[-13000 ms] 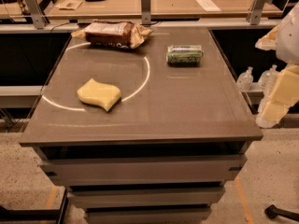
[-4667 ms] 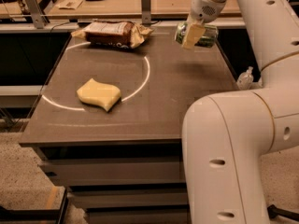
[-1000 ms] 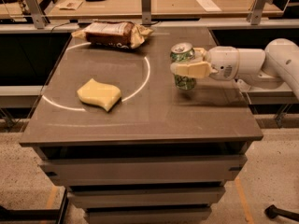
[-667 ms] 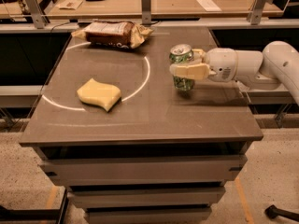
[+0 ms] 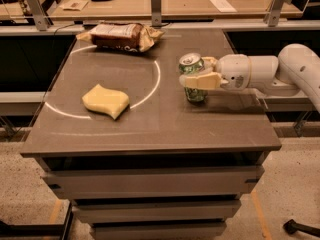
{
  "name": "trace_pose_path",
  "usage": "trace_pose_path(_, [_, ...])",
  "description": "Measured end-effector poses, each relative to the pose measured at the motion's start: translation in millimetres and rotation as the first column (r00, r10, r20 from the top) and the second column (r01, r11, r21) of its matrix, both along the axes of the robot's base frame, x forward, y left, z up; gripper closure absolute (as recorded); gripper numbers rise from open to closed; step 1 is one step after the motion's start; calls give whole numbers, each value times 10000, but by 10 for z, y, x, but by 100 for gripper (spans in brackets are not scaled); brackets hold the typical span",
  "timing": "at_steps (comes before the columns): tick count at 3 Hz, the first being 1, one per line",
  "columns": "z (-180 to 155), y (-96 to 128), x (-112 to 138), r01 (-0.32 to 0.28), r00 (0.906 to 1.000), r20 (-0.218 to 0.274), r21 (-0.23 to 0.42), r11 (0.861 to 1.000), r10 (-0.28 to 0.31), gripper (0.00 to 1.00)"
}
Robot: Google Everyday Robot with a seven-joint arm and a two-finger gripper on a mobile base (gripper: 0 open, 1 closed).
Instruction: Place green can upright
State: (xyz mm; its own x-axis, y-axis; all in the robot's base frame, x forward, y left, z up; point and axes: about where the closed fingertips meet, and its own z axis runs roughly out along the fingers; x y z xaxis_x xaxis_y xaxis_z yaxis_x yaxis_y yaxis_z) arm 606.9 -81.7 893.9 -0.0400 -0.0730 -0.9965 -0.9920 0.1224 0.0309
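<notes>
The green can (image 5: 192,69) stands upright on the right part of the grey table (image 5: 150,119), its silver pull-tab top facing up. My gripper (image 5: 196,75) reaches in from the right at can height, with one cream finger (image 5: 201,81) across the front of the can and the other behind it. The white arm (image 5: 270,74) stretches off to the right edge of the view.
A brown snack bag (image 5: 120,36) lies at the back of the table. A yellow sponge (image 5: 106,100) lies left of centre, on a white circle line (image 5: 155,79). A wooden bench with papers (image 5: 222,5) stands behind the table.
Over the earlier frames the can went from lying on its side at the back right to standing upright in my gripper. In the last second my gripper and the can have moved slightly.
</notes>
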Motion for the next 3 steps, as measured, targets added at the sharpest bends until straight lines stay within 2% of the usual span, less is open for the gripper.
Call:
trace_pose_path(2, [-80,4,-29,27,10000,-34,-4,10000,-27,12])
trace_pose_path(3, [-96,-7,-12,190,9996,-197,-389,9991,-198,0])
